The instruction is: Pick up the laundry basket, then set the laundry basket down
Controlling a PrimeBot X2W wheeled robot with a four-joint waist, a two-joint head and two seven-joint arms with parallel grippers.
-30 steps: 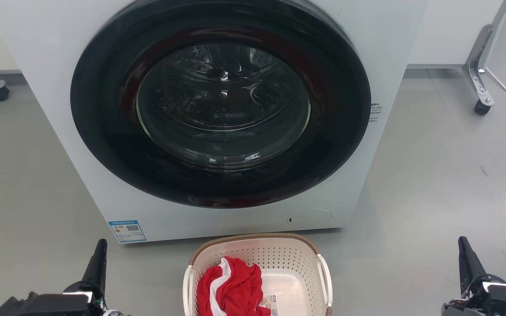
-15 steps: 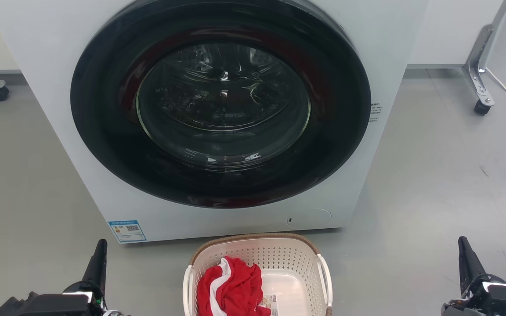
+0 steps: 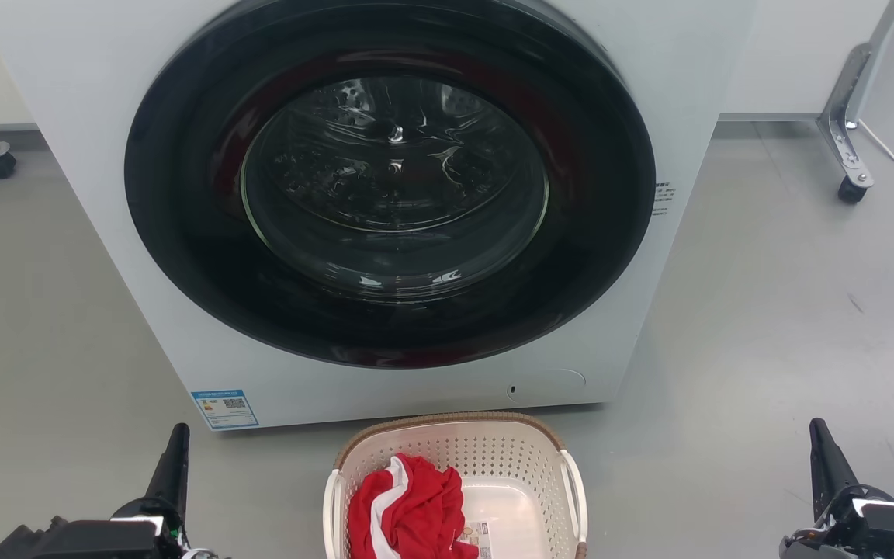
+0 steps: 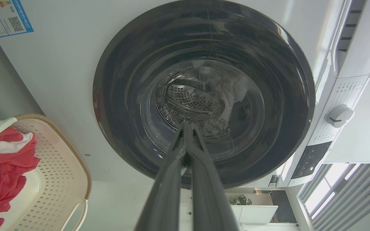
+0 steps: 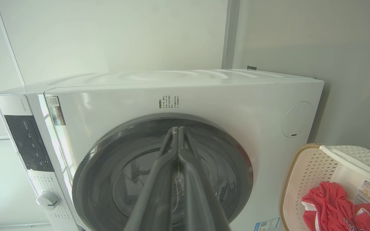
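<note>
My left pincer (image 3: 175,444) is pressed shut, its two fingers meeting at the tips in its wrist view with nothing between them. The right pincer (image 3: 821,441) is the same, closed and holding nothing. Both sit low at the sides, pointing toward the washer (image 3: 67,70), and neither touches anything. Between them, apart from each, the basket (image 3: 447,420) stands upright on the floor (image 3: 765,310), just in front of the washer's closed door (image 3: 393,178). A red and white cloth (image 3: 408,505) is heaped in the left part of it. I judge that this fits two stages equally: a basket waiting to be lifted, or one already set back down and let go, and these views do not tell me which. Either way, I note how it will handle. The white handles (image 3: 576,489) sit one on each side, so it is a two-arm load. The cloth weighs the left side, so the left handle would carry more of the load. The washer front is close behind it, leaving little room forward.
</note>
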